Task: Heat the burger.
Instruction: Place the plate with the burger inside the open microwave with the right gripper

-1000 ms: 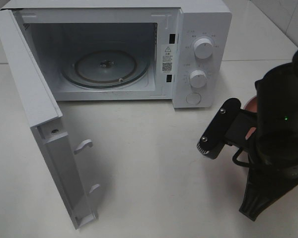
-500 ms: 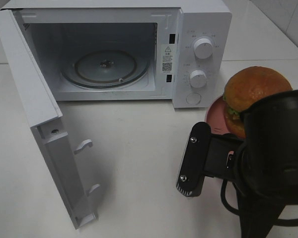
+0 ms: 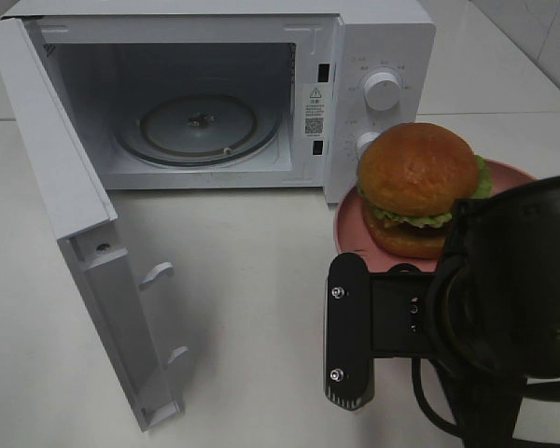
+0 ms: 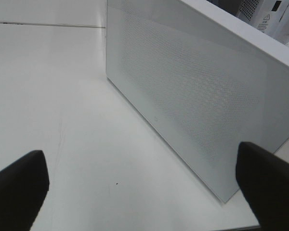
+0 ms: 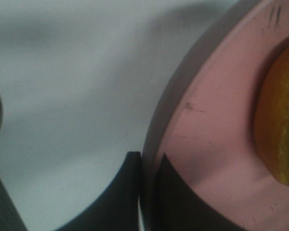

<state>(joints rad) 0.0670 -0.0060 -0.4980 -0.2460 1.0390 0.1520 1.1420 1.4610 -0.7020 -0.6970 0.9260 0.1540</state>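
**A:** Where is the round burger (image 3: pixel 418 187) with the glossy golden-brown bun, green lettuce frill and dark patty sitting?

**B:** It is sitting upright on the round pink plate (image 3: pixel 347 222), on the right of the scene. That is just in front of the dial panel of the white boxy microwave oven (image 3: pixel 383 37), outside its cavity.

**A:** Is anything gripping that plate?

**B:** The right gripper (image 5: pixel 145 192) is pinching its near rim. One black finger is lying over the pink surface and the other is pressing against the outside of the edge. The jaws are standing almost together on the thin rim.

**A:** What is the oven holding?

**B:** Its cavity is holding a round clear glass turntable (image 3: pixel 198 126), lying flat on the floor. The white oven door (image 3: pixel 65 215) is standing wide open on the left, reaching toward the near side.

**A:** And the other arm?

**B:** The left gripper (image 4: pixel 144 192) is hanging over the white tabletop (image 4: pixel 62 96), left of the door and facing its outer panel. Its jaws are spread wide apart.
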